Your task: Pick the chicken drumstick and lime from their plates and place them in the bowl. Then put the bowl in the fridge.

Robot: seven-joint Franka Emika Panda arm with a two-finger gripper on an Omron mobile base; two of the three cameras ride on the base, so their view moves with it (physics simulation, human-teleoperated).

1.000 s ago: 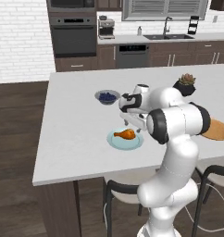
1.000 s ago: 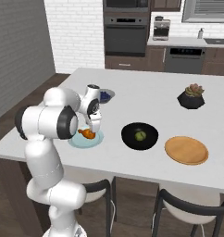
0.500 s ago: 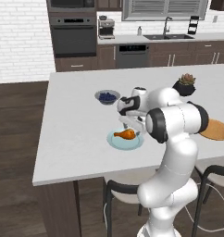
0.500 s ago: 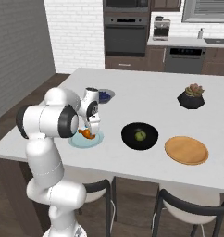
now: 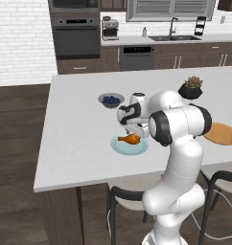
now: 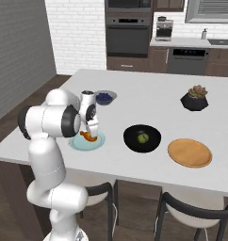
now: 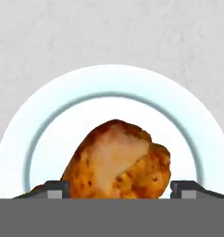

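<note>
We note the gripper (image 7: 118, 187) has dropped lower over the last second, its fingers (image 7: 56, 189) now spread either side of the chicken drumstick (image 7: 117, 162) on the blue-green plate (image 7: 49, 115), grasp next, the black bowl (image 6: 142, 138) with the lime (image 6: 142, 138) beyond.

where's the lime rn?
The lime sits inside the black bowl in the right base view, mid-counter, between the blue-green plate holding the drumstick and the wooden plate.
</note>
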